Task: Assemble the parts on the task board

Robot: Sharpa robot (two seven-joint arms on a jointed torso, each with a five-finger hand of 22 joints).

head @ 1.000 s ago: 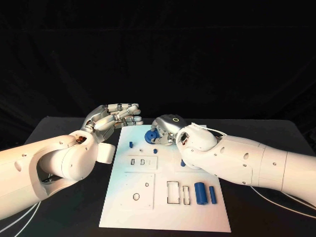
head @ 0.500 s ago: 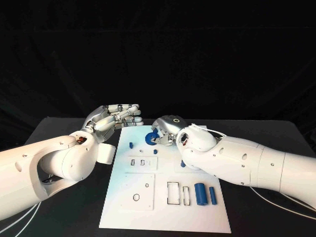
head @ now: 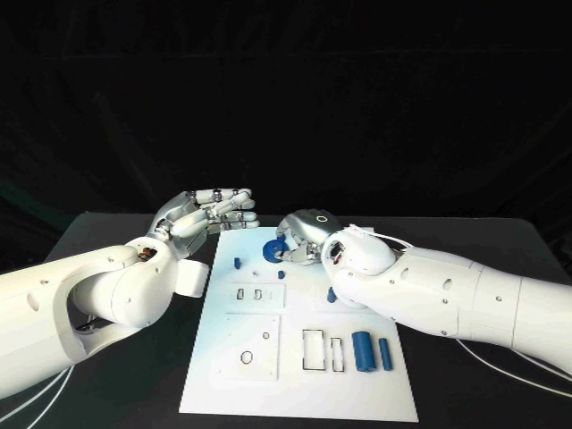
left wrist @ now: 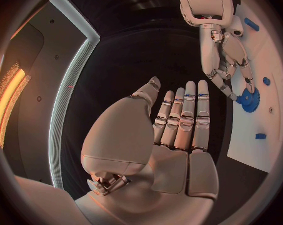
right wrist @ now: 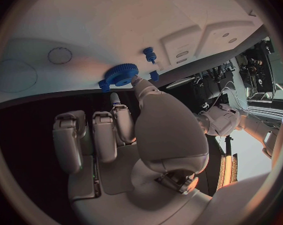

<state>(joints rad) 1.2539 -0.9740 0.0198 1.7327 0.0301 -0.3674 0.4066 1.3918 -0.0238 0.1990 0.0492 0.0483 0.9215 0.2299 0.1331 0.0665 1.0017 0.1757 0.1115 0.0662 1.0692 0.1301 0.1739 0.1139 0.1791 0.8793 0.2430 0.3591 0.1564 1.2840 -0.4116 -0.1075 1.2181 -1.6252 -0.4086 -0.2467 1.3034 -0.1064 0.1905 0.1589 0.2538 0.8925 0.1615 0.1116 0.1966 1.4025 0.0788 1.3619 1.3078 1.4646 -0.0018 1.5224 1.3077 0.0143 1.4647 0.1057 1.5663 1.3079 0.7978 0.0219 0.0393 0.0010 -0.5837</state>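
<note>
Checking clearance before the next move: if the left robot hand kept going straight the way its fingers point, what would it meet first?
Probably bare black table, judging by the left wrist view; the left robot hand points past the task board edge. Depth is unclear.

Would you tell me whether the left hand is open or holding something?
Open: the left hand holds nothing, its fingers extended side by side beside the task board.

The black table (head: 119, 234) is backed by a black draped curtain (head: 286, 107). In the left wrist view, a pale light strip (left wrist: 69, 90) and an orange glow (left wrist: 7, 102) are seen.
</note>
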